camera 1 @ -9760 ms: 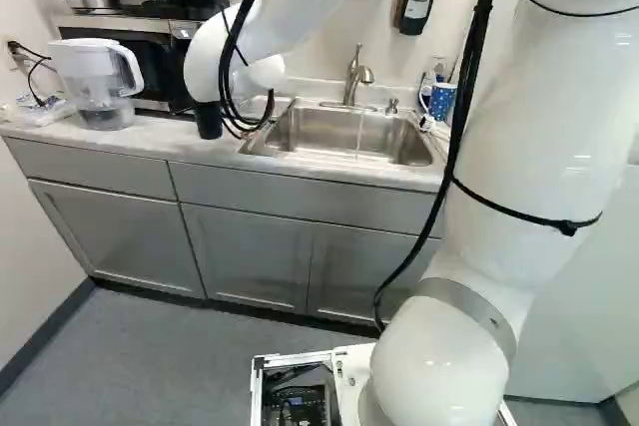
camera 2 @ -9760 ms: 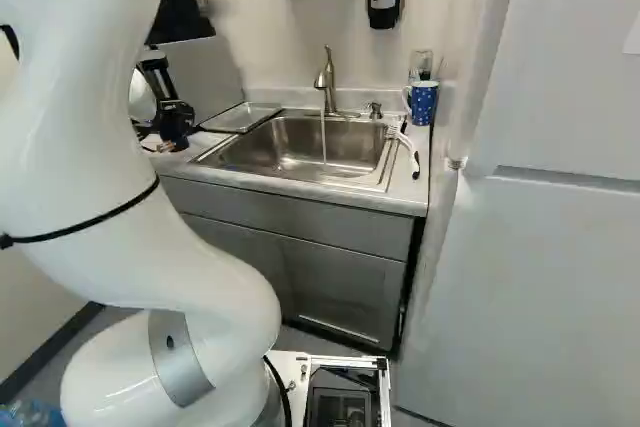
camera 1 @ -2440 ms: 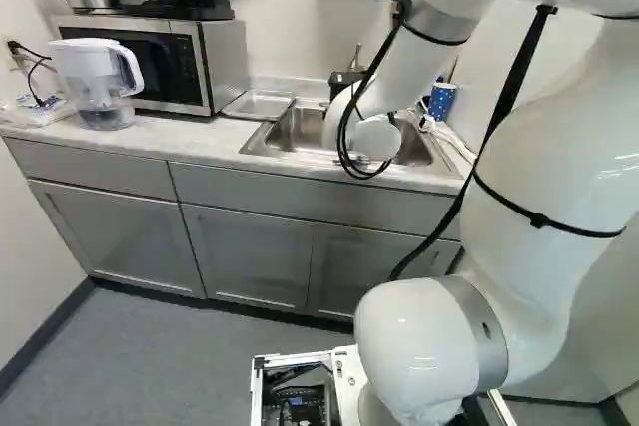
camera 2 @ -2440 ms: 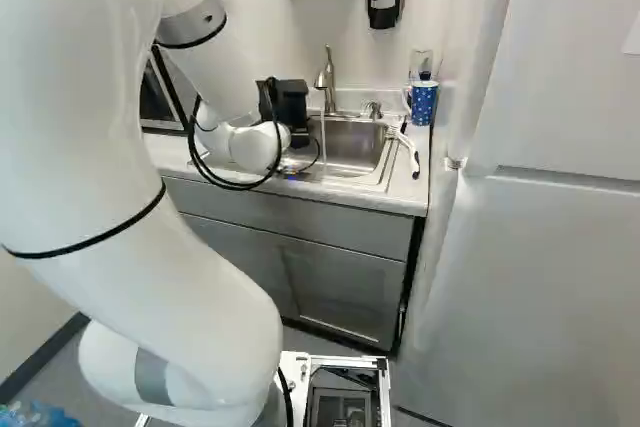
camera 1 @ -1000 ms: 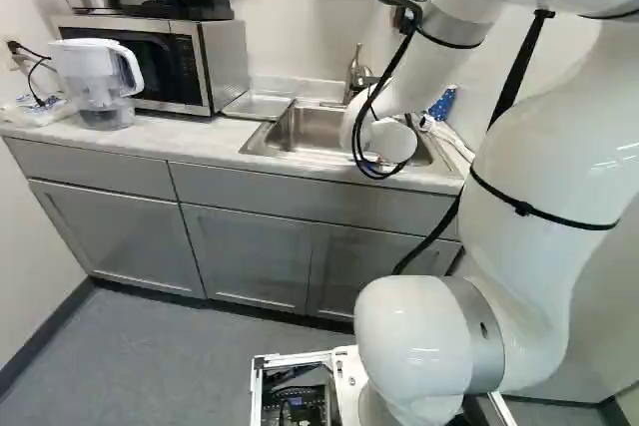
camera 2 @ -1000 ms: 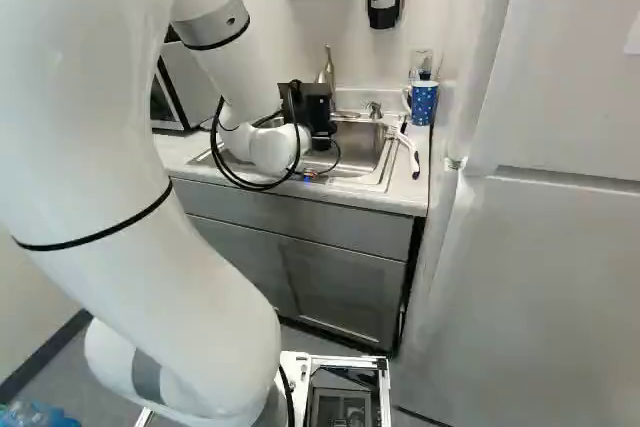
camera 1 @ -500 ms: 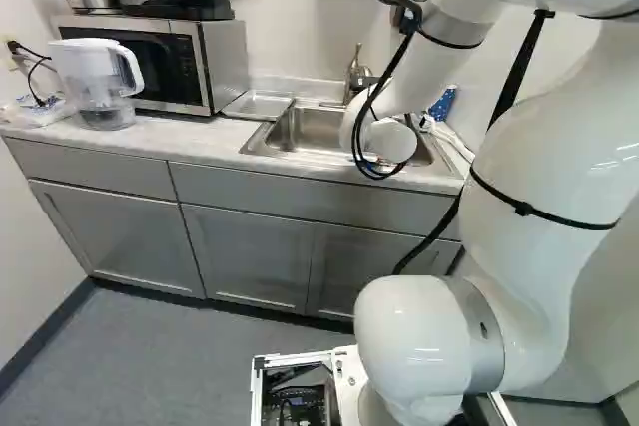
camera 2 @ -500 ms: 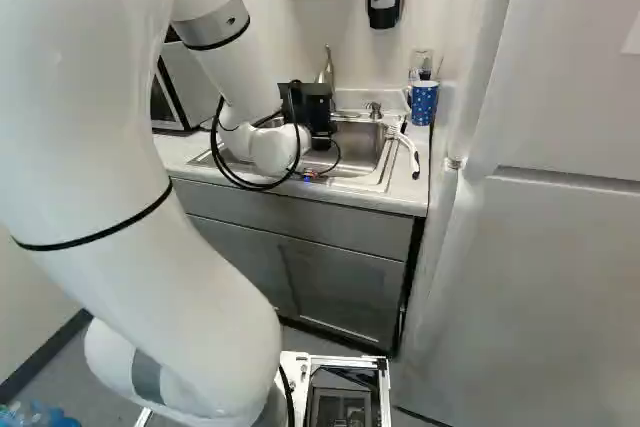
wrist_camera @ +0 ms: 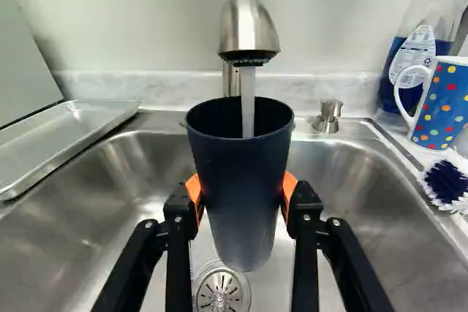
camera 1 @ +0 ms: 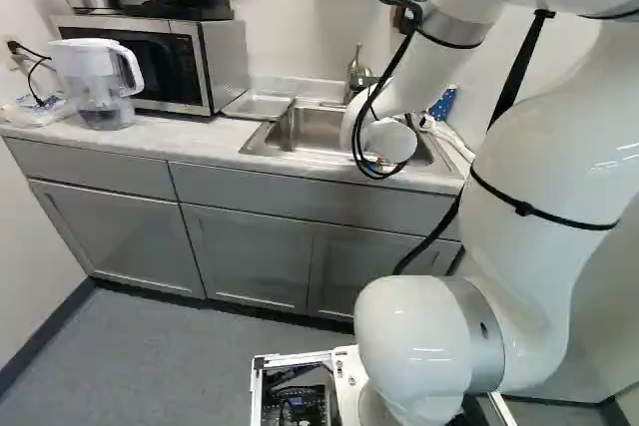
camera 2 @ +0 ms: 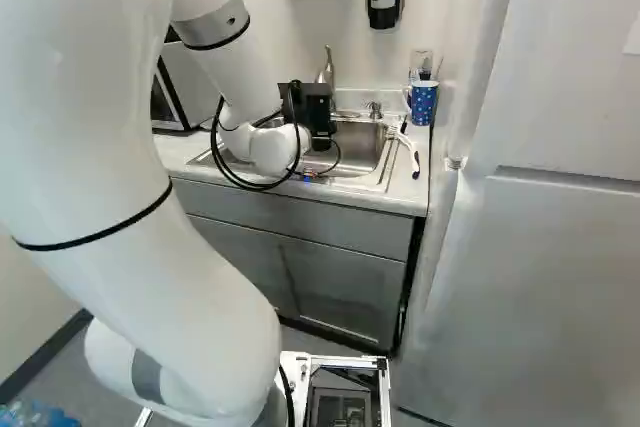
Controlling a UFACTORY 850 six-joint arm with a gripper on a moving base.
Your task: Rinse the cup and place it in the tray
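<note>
Jaws: closed on both sides of the cup (wrist_camera: 240, 180), orange pads (wrist_camera: 289, 189) pressed to its wall.
Gripper (camera 2: 312, 105): over the sink (camera 2: 355, 152), arm (camera 1: 544, 157) reaching across the front edge of the worktop (camera 1: 200, 134).
Cup: dark, mouth up, held clear of the sink bottom, near the drain (wrist_camera: 221, 294).
Faucet (wrist_camera: 248, 27): running, water (wrist_camera: 248, 104) goes straight into the cup.
Tray (wrist_camera: 66, 133): metal, on the worktop between sink and microwave (camera 1: 150, 62), toward the back edge. Cup isn't in it.
Mug (camera 2: 423, 102): blue with dots, back corner at the worktop's right end, bottle (wrist_camera: 413, 56) of blue liquid just beside it.
Brush (camera 2: 410, 152): between sink and worktop's right edge, near the mug.
Pitcher (camera 1: 100, 82): upright toward the worktop's left end, in front of the microwave.
</note>
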